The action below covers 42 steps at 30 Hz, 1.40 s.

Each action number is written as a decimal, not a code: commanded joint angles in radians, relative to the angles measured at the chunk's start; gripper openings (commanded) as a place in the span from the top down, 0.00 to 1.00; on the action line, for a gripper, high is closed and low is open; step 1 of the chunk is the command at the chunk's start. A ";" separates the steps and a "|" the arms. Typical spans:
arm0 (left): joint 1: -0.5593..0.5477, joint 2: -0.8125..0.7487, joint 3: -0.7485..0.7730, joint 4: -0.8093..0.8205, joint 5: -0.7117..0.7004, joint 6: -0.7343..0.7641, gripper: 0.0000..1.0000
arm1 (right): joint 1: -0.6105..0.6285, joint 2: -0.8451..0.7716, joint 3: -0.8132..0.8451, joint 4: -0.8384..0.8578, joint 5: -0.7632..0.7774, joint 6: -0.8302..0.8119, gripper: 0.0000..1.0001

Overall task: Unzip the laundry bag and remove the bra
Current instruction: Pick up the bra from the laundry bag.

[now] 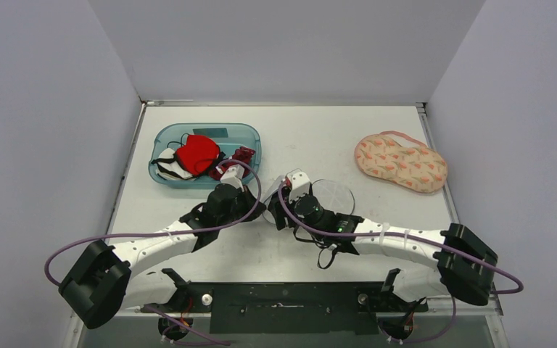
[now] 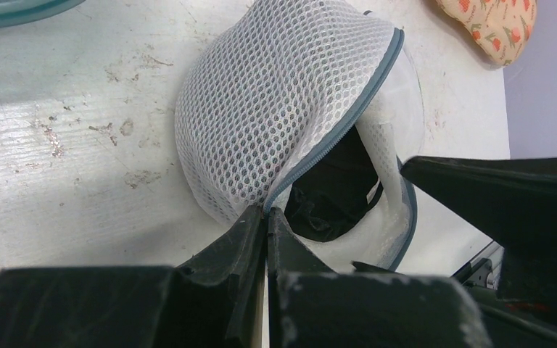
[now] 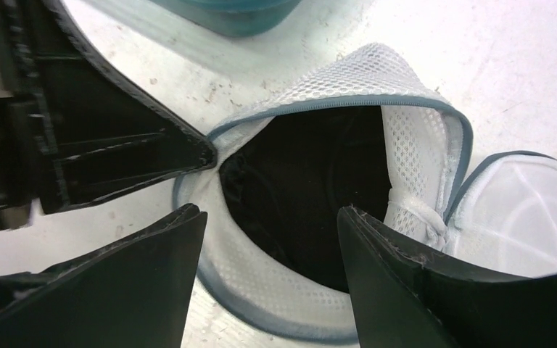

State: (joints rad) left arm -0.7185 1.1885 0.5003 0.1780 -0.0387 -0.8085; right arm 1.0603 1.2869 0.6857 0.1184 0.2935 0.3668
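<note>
Holding unzipped laundry bag [image 2: 275, 109] open just beside teal bin [image 1: 210, 125] with left gripper [image 2: 267, 217] clenched on zipper edge, poising released right gripper [image 3: 270, 214] over opening, yet to pull out dark bra [image 3: 304, 167] inside.

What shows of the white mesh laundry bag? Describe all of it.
The laundry bag is a rounded white honeycomb-mesh pouch with grey-blue zipper trim, lying on the table. It is unzipped and gaping, black fabric inside. The left tool pinches its rim; the open right tool hovers at the mouth.
</note>
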 commanded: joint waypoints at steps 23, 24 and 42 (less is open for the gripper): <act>-0.009 0.015 0.019 0.061 0.010 0.016 1.00 | -0.103 0.208 0.093 0.114 -0.188 0.046 0.72; -0.009 0.015 0.020 0.060 0.009 0.017 1.00 | -0.104 0.202 0.089 0.117 -0.189 0.048 0.77; -0.019 0.024 0.018 0.071 0.012 0.015 1.00 | -0.112 0.179 0.064 0.120 -0.208 0.074 0.64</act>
State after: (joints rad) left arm -0.7273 1.2114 0.4999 0.1974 -0.0357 -0.8043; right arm 0.9543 1.4586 0.7280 0.1875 0.0910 0.4282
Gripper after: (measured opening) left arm 0.015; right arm 0.446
